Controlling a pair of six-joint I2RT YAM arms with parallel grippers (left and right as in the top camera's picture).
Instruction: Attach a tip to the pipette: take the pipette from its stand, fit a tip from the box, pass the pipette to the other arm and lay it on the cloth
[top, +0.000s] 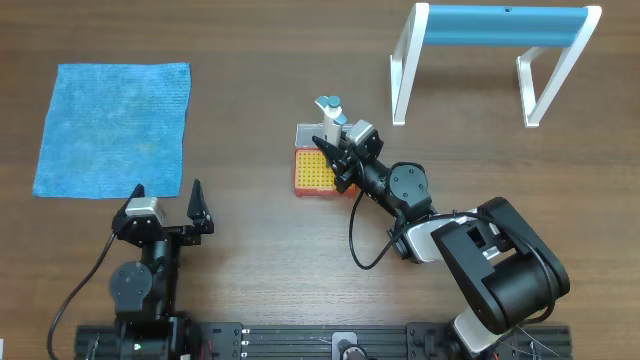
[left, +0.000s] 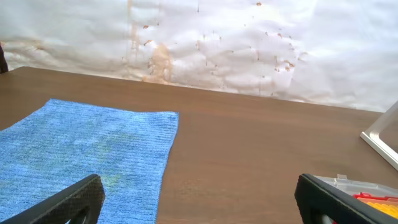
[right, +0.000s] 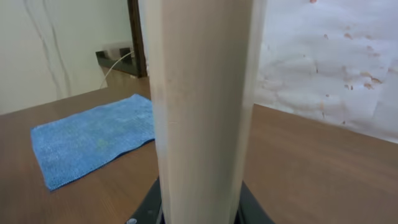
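The white pipette (top: 329, 118) with a blue top stands upright in my right gripper (top: 338, 150), which is shut on its body. It is held over the far part of the orange tip box (top: 312, 172) at the table's middle. In the right wrist view the pipette's white barrel (right: 202, 106) rises close in front of the camera, and its lower end is hidden. The blue cloth (top: 113, 130) lies flat at the far left. My left gripper (top: 166, 205) is open near the front left, just in front of the cloth (left: 81, 155), with nothing between its fingers (left: 71, 202).
The pipette stand (top: 495, 50), a white frame with a blue bar, is at the back right; its foot (left: 380, 135) shows in the left wrist view. The tip box's corner (left: 367, 194) shows beside one left finger. A black cable (top: 355, 235) hangs under the right arm.
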